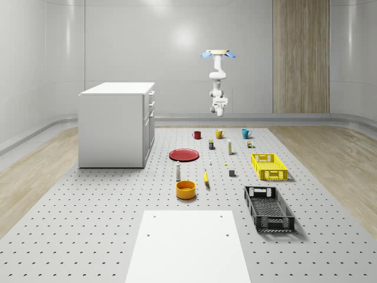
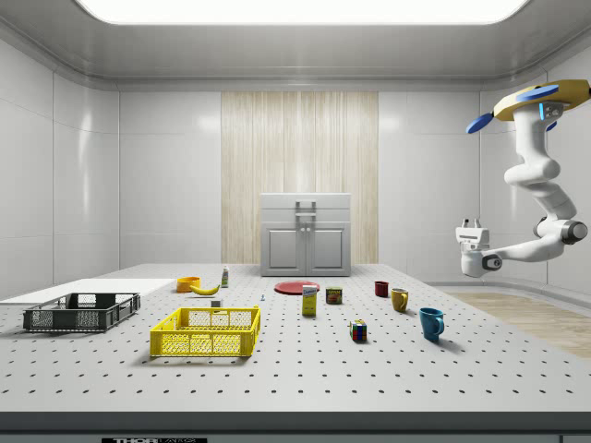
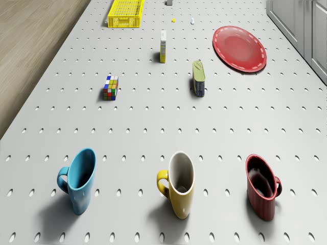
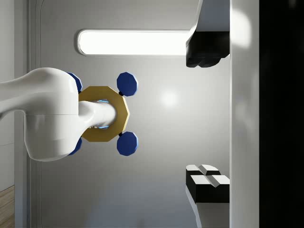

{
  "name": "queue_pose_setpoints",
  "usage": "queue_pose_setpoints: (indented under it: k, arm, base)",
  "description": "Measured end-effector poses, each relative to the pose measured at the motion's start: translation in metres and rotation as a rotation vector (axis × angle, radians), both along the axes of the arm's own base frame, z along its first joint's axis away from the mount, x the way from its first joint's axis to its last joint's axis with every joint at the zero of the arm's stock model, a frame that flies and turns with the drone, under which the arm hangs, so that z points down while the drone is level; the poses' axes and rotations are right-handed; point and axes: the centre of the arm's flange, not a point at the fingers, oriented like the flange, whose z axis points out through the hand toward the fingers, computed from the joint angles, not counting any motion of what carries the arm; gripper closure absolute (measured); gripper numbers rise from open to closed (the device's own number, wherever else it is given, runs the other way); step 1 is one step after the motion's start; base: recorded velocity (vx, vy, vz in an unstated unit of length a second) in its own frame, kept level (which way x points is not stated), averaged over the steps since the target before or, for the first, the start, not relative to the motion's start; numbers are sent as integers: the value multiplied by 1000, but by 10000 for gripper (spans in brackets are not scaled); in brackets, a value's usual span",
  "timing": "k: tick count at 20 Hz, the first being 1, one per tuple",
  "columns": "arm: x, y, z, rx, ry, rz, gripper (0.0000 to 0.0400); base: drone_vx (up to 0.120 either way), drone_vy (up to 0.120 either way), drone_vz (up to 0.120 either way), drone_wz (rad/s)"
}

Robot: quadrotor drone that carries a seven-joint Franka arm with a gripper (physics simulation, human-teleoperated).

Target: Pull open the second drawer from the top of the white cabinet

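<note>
The white cabinet (image 1: 118, 124) stands on the perforated table at the whole-scene view's left, its drawer fronts (image 1: 151, 108) facing the table's middle. In the side view the cabinet (image 2: 306, 235) is far off at centre, and the second drawer's handle (image 2: 306, 219) lies flush, shut. The drone (image 1: 218, 53) hovers high over the table's far end, above the row of mugs and well away from the cabinet. Its arm hangs down and bends, so the gripper (image 2: 473, 222) points upward. In the wrist view the gripper (image 4: 207, 114) is open and holds nothing, facing the drone (image 4: 102, 114) and the ceiling light.
Below the drone stand a blue mug (image 3: 80, 179), a yellow mug (image 3: 179, 182) and a red mug (image 3: 262, 186). A red plate (image 3: 240, 48) lies near the cabinet. A yellow crate (image 1: 268, 165), a black crate (image 1: 268, 207) and an orange bowl (image 1: 185, 189) sit nearer the front.
</note>
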Motion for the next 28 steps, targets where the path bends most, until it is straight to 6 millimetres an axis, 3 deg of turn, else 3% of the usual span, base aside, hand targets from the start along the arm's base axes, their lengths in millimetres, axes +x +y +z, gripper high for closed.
queue_pose_setpoints:
  k: [2,3,6,8,13,21,28]
  arm:
    - [0,0,3,0,-2,0,99]
    - [0,-8,4,92,-1,-2,99]
    - [1,-54,-11,579,4,3,94]
    - [1,-74,-28,847,6,6,93]
    - [2,-95,-63,1265,8,11,96]
    - [2,-99,-85,1497,9,14,99]
    - [3,-99,-90,1549,10,15,100]
  base:
    - [0,-120,0,0]
    - [0,-120,0,0]
    - [53,-120,0,0]
    - [120,-120,0,0]
    - [120,-120,112,0]
    - [120,-120,115,0]
    - [120,-120,0,0]
